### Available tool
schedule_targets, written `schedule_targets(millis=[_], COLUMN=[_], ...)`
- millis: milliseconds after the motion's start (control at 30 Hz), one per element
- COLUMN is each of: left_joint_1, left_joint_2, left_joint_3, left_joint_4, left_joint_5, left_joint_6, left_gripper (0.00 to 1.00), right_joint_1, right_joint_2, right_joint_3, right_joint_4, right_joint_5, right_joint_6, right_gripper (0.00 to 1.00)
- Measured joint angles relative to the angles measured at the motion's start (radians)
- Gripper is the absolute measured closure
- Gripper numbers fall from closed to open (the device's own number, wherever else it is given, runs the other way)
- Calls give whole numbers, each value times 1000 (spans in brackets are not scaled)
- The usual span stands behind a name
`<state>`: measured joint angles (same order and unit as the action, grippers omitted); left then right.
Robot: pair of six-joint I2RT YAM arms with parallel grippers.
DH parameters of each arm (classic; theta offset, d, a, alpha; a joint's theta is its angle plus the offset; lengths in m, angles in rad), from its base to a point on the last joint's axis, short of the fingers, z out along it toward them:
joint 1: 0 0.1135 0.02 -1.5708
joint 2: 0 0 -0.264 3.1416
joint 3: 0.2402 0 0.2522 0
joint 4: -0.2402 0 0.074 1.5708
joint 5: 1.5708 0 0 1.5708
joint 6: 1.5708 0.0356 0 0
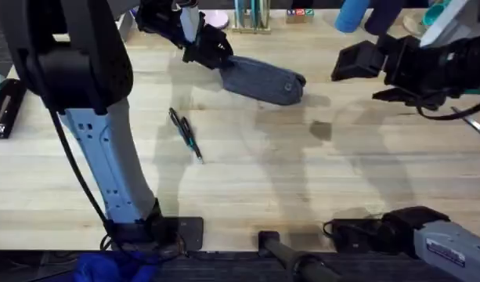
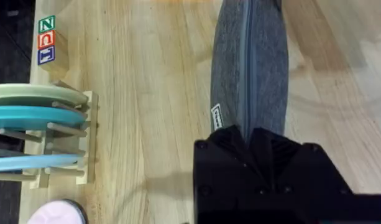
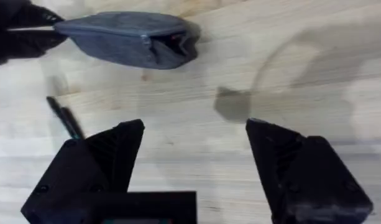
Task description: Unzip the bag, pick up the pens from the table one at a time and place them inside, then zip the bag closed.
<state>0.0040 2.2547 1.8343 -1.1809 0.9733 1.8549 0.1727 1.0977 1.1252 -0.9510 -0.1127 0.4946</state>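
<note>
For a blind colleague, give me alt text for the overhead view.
The left gripper holds one end of the grey bag on the wooden table; two pens lie nearby, and the right gripper hovers open.

Left arm rises from lower-left base, reaches far forward to table's far side. Left claw (image 1: 211, 53) low there, fingers closed on bag (image 1: 263, 80) end. Right arm reaches up along right side, bent inward, raised above table. Right claw (image 1: 357, 63) faces left, fingers (image 3: 302, 168) spread wide apart, gripping nothing.
</note>
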Motion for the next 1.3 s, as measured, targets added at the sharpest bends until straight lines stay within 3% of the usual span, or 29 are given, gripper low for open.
schedule_targets(millis=[300, 800, 1300], left_joint_1=[0, 0, 0], left_joint_2=[0, 0, 0], left_joint_3=[0, 0, 0], left_joint_4=[0, 0, 0], left_joint_5=[0, 0, 0], left_joint_6=[0, 0, 0], left_gripper=[959, 959, 959], right_joint_1=[156, 369, 412], right_joint_2=[23, 279, 522], right_joint_3=[2, 4, 172], right_joint_4=[29, 176, 211], right_joint_5=[92, 243, 318], right_joint_6=[126, 294, 397], right_gripper=[5, 5, 11])
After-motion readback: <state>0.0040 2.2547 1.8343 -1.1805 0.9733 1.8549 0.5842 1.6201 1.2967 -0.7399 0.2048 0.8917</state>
